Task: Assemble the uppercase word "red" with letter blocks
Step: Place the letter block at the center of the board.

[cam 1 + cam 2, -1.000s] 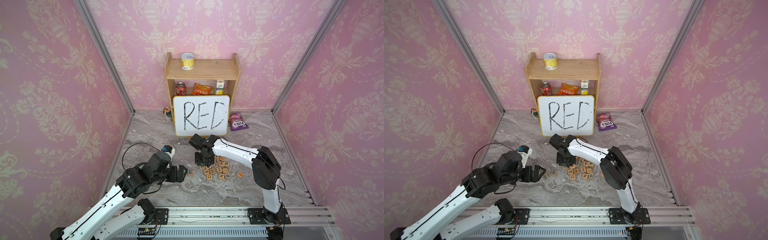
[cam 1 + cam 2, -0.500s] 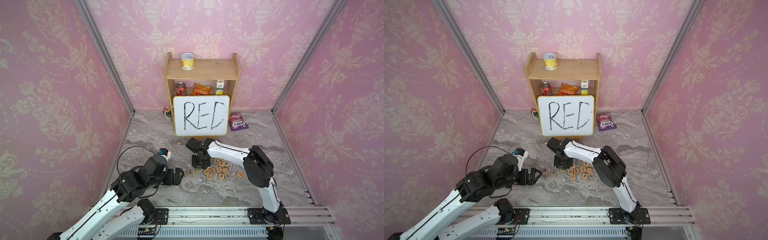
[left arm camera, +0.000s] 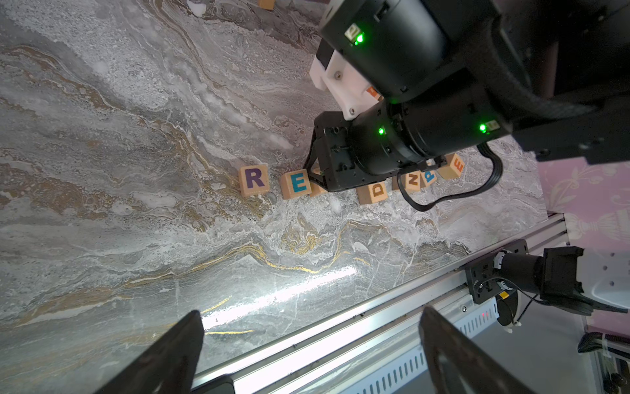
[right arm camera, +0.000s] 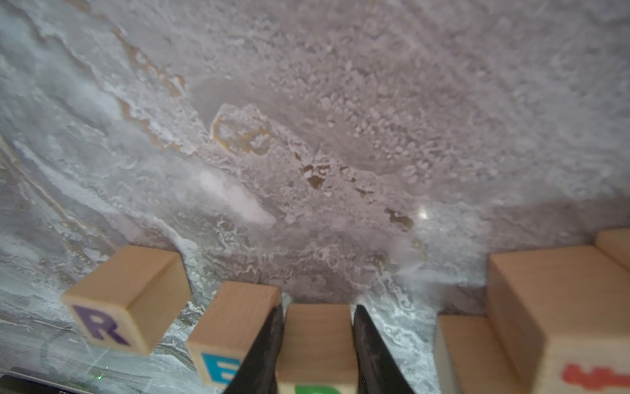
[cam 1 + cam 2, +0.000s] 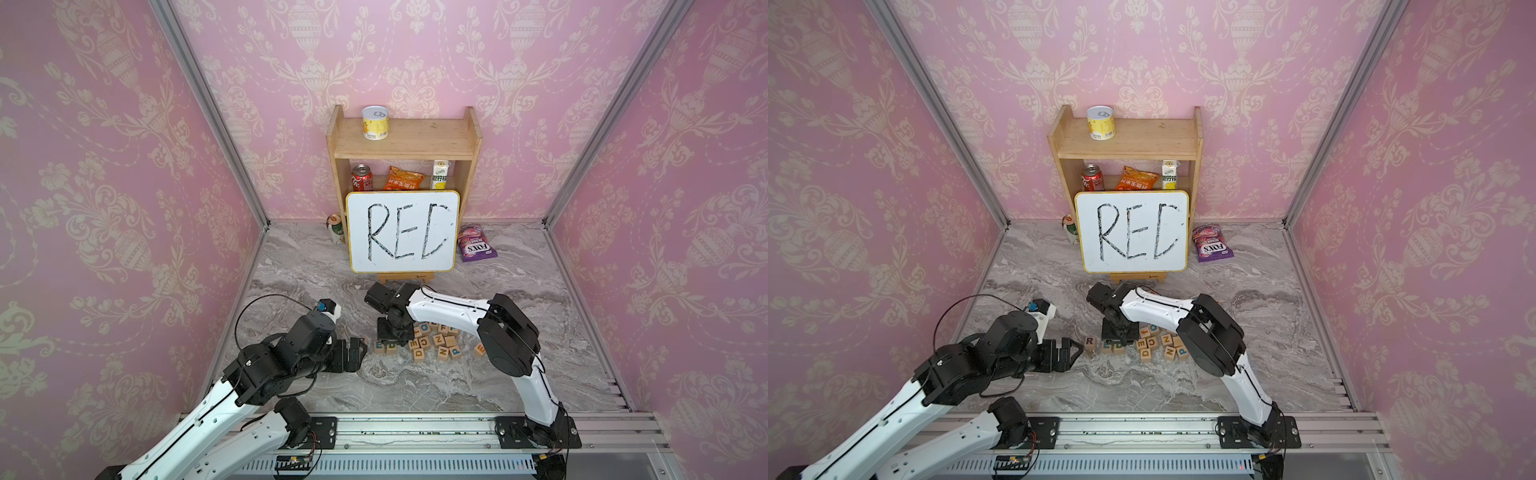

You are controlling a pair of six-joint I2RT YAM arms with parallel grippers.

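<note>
Pale wooden letter blocks (image 3: 254, 179); coloured capitals

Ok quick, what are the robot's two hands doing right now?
Left gripper: open, holding nothing.
Right gripper: shut on the green D block.

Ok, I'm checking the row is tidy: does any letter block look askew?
Yes: the R block is twisted out of line and sits apart from the E block, while the D block, gripped in the right tool, sits close beside it.

Near tabletop (image 5: 1142, 386) lies open; E block (image 4: 231, 324) seemingly crowds the right claw (image 4: 317, 308) around D block (image 4: 317, 336).
</note>
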